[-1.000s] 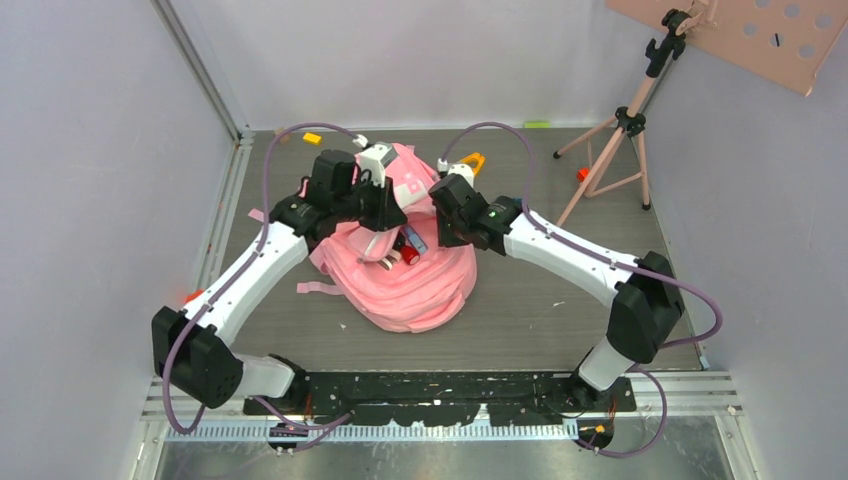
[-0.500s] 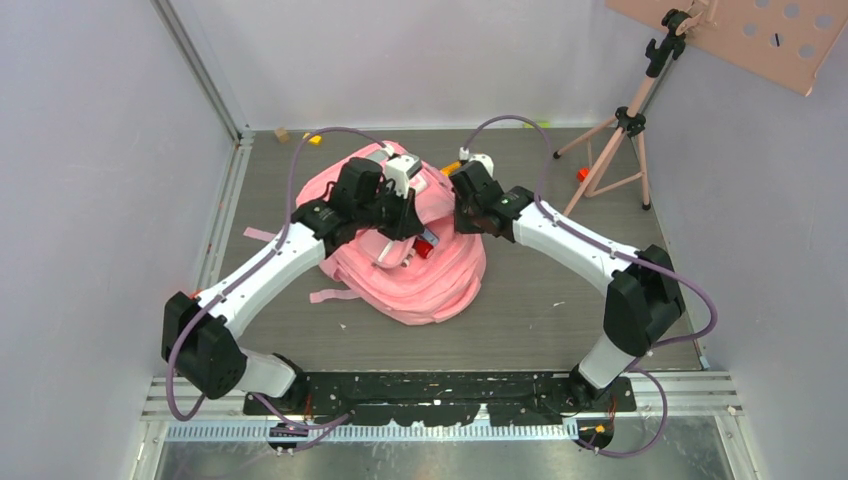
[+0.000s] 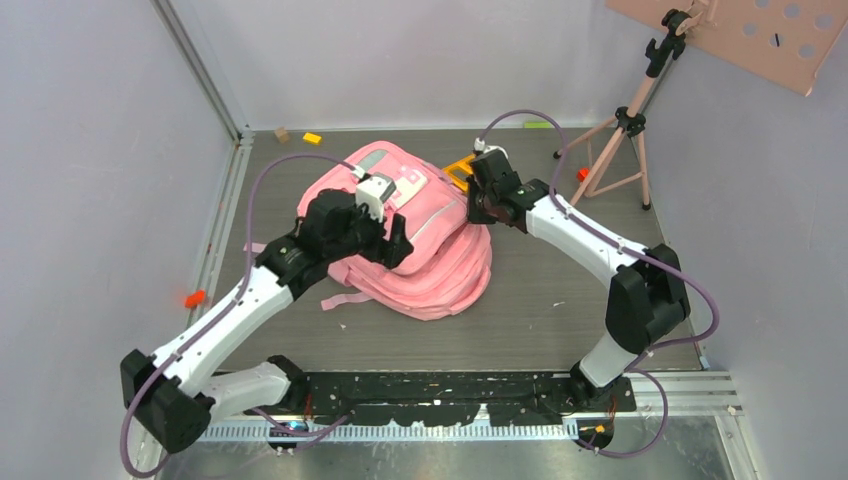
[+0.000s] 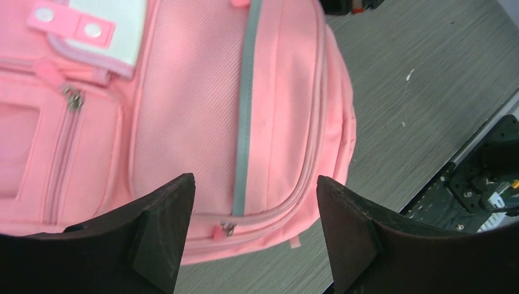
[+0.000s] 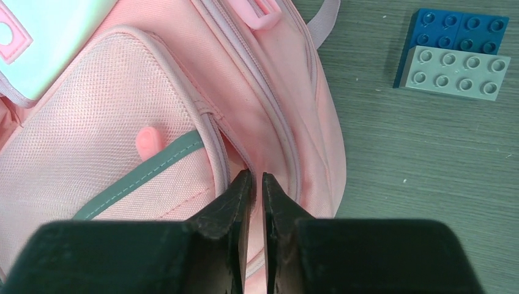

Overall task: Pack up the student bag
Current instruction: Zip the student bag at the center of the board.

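- The student bag (image 3: pixel 440 285) lies front-up at the middle of the table (image 3: pixel 560 290), its long axis running far-left to near-right, with the grey-green panel at the far end.
- The left gripper (image 4: pixel 254 180) hovers open-jawed over its near half.
- The right gripper (image 5: pixel 255 177) sits nearly closed at its far-right seam; any pinch is unclear.

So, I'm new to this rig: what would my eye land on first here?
The big pink student bag fills the middle of the table. The left tool hangs open above its front; the right tool, fingers almost together, sits at its zip seam. Grey and blue bricks lie beside it.
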Controlling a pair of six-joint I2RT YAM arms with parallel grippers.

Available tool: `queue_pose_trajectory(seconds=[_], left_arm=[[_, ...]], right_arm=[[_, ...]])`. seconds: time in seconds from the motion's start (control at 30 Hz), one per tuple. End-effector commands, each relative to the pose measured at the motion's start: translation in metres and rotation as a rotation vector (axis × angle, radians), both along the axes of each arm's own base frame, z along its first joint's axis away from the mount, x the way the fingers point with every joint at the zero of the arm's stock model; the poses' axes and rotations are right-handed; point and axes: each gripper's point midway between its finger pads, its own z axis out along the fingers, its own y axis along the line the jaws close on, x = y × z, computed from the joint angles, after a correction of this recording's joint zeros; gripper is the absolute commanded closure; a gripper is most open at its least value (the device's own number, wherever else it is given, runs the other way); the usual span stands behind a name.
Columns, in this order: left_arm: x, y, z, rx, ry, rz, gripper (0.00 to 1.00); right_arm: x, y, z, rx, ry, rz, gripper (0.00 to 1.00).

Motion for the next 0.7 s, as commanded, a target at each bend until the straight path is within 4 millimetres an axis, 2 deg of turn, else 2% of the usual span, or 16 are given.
queue_pose_trajectory(seconds=[0.0,0.13,0.27,0.43,0.67], left_arm=[[-0.009,0.035,-0.025,0.081,0.005,0.115,0.25],[-0.017,0.058,-0.059,0.130,0.068,0.221,0.35],[-0.023,0.060,-0.078,0.136,0.111,0.235,0.48],[-0.021,0.054,-0.084,0.119,0.088,0.201,0.51],[-0.021,0.041,-0.086,0.084,0.064,0.131,0.53]], right_arm=[[0.003,-0.019,0.041,0.009,-0.111,-0.032,0.77],[-0.006,-0.031,0.054,-0.007,-0.136,-0.046,0.65],[-0.015,-0.043,0.064,-0.025,-0.153,-0.063,0.58],[-0.024,-0.049,0.074,-0.011,-0.178,-0.071,0.55],[-0.029,-0.053,0.075,-0.009,-0.183,-0.081,0.54]])
